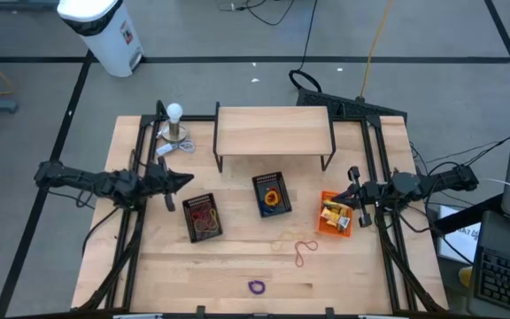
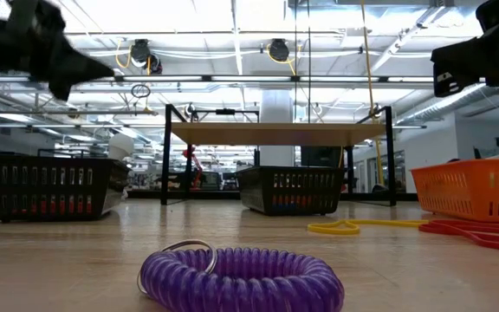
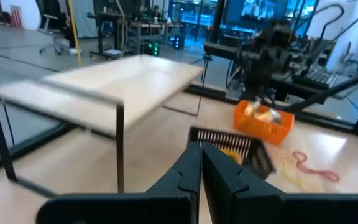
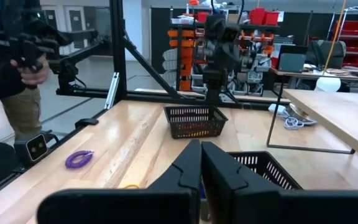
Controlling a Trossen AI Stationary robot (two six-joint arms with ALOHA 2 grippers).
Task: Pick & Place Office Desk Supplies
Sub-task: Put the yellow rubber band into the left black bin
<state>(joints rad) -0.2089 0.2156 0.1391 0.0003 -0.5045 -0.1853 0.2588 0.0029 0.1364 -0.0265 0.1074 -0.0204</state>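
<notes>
Both grippers hover shut and hold nothing. My left gripper (image 1: 187, 182) (image 3: 201, 163) is at the table's left, above a black basket (image 1: 204, 218) holding red loops. My right gripper (image 1: 352, 191) (image 4: 200, 160) is at the right, over an orange basket (image 1: 336, 216) with yellow packets. A second black basket (image 1: 272, 194) in the middle holds yellow and blue items. Loose on the table lie a yellow loop (image 1: 285, 239), a red loop (image 1: 304, 254) and a purple coil (image 1: 256, 286) (image 2: 241, 279).
A low wooden shelf on black legs (image 1: 274, 131) stands at the table's far middle. A white ball-topped metal stand (image 1: 175, 124) sits at the far left. A person (image 4: 8, 74) stands beyond the table's near edge in the right wrist view.
</notes>
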